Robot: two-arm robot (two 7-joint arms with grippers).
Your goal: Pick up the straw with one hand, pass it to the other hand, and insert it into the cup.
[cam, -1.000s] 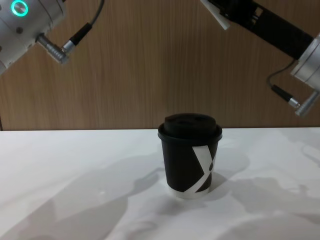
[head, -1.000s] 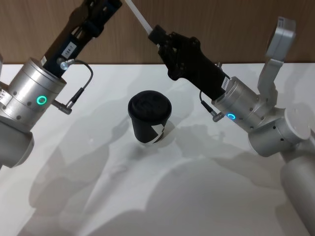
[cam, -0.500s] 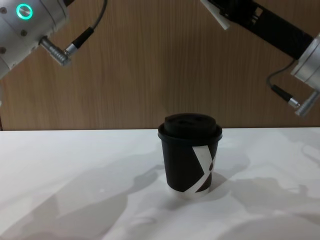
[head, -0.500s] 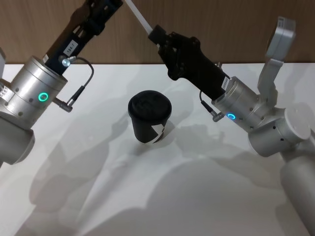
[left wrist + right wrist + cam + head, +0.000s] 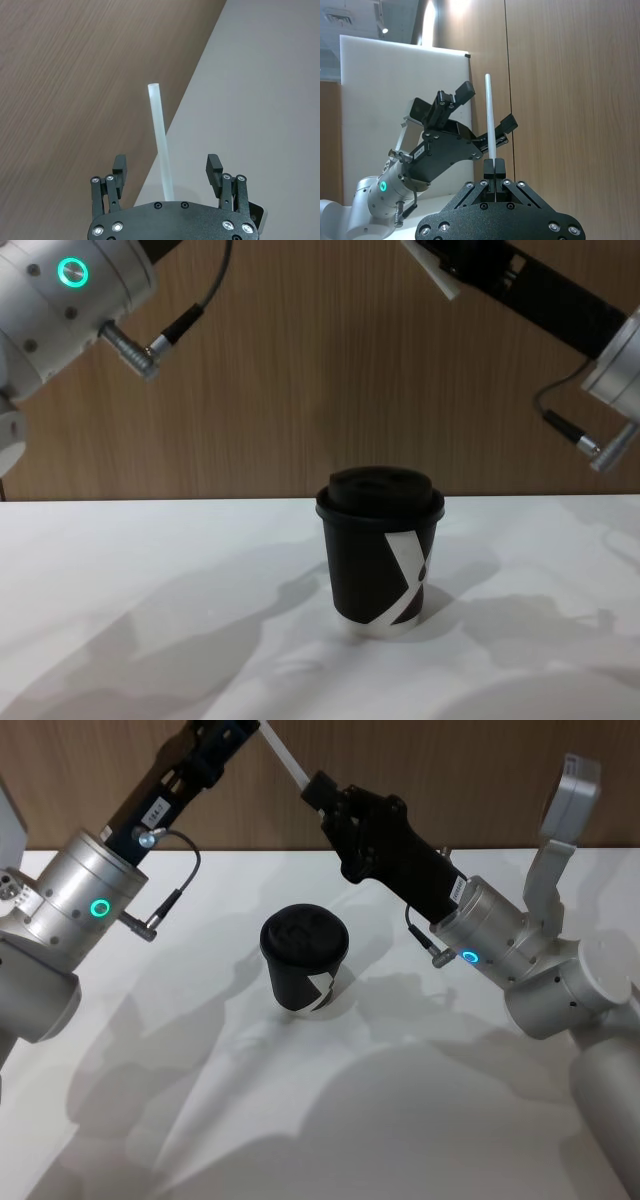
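Straw thin, white, straight; R claw pinches it; L claw spread.

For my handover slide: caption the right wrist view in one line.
Right gripper pinches the straw near one end; the open left gripper straddles it farther along.

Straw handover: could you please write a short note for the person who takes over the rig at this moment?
Right gripper: shut on the straw, held high above the table.
Left gripper: open, fingers on either side of the straw's upper part, not touching it.
Cup: upright on the table, lid on.
Done: straw picked up.
To do: close the left gripper, release the right, insert the straw into the cup.
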